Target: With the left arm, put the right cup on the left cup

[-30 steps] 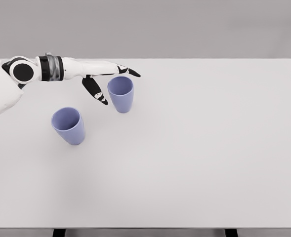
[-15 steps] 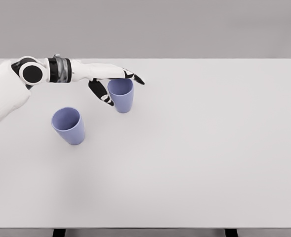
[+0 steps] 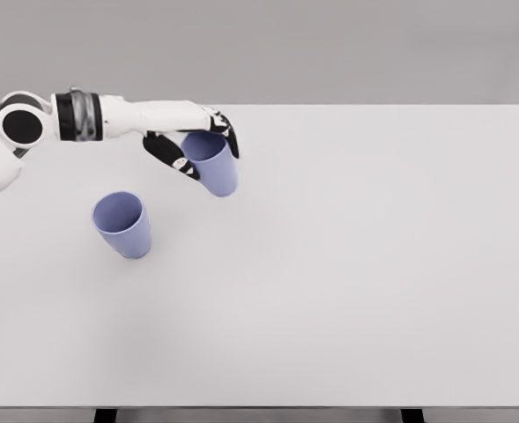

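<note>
- The counter (image 3: 347,264) is white and plain, and it fills most of the view.
- One blue-violet cup (image 3: 122,225) stands upright on the counter at the left side, with its open mouth facing up.

The white left arm (image 3: 109,119) reaches in from the left edge, wrist straight, its left hand (image 3: 193,141) extended with black-tipped fingers (image 3: 173,157) curled in a grasp.

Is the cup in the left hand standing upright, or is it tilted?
Tilted. The right cup leans in the left hand, rim toward the hand, base swung right. The left cup stands free on the table.
</note>
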